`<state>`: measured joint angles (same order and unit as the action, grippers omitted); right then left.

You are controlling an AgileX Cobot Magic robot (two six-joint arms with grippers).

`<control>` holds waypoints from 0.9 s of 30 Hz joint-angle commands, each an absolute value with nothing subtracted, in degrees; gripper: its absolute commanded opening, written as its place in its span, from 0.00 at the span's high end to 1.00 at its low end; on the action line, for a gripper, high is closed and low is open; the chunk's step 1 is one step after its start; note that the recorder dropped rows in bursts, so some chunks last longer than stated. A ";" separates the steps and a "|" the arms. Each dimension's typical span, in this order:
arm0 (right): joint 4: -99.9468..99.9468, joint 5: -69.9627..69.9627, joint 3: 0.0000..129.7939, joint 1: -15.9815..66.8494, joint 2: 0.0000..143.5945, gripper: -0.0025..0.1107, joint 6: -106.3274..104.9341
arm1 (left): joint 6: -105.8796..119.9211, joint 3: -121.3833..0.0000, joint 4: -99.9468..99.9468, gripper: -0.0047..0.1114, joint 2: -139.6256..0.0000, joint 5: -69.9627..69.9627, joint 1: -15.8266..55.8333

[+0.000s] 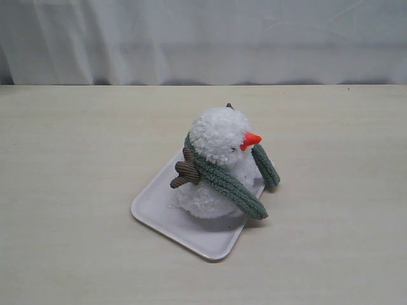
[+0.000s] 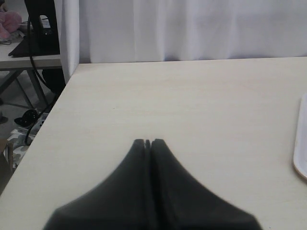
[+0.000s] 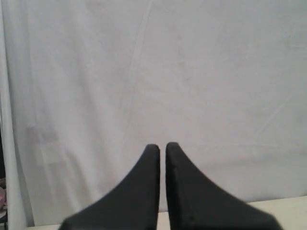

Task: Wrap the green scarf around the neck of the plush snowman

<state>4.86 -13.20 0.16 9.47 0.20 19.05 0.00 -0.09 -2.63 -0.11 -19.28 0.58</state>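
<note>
we find the green scarf (image 1: pixel 226 181) looped around the neck (image 1: pixel 247 160) of the plush snowman (image 1: pixel 219 133), both ends trailing on the nose side. the snowman sits on a pale tray (image 1: pixel 191 234) at mid-bench. the bench (image 1: pixel 76 190) is light wood-grain, backed by a white curtain (image 1: pixel 191 38). the left claw (image 2: pixel 147 142) is pressed together over bare bench, empty. the right claw (image 3: pixel 162 146) shows only a thin slit between its tips, empty, facing the curtain. a black stand (image 2: pixel 41 24) sits on a side desk.
</note>
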 commanded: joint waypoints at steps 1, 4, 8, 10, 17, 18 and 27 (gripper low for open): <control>1.78 -11.15 0.00 9.34 0.00 0.94 12.48 | 0.00 0.00 -2.44 0.96 0.00 -18.42 0.66; -3.09 -9.69 0.00 9.34 0.00 0.94 4.52 | 0.00 0.00 -2.44 0.96 0.00 -18.42 0.66; -18.94 -7.19 0.00 9.34 0.00 0.94 -18.00 | 0.00 0.00 -2.44 0.96 0.00 -18.42 0.66; -10.79 -4.93 0.00 9.34 0.00 0.94 -14.60 | 0.00 0.00 -2.44 0.96 0.00 -18.55 0.66; -2.34 6.64 0.00 2.77 0.00 0.94 -6.57 | 0.00 0.00 -2.44 0.96 0.00 -18.55 0.66; -2.34 8.64 0.00 1.04 0.00 0.94 -6.40 | 0.00 0.00 -2.44 0.96 0.00 -18.55 0.66; 1.10 18.86 0.00 -0.63 0.00 0.94 -0.44 | 0.00 0.00 -2.44 0.96 0.00 -18.55 0.66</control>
<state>0.30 18.60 0.12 -0.34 0.20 -2.50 0.00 -0.09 -2.63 -0.11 -19.28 0.58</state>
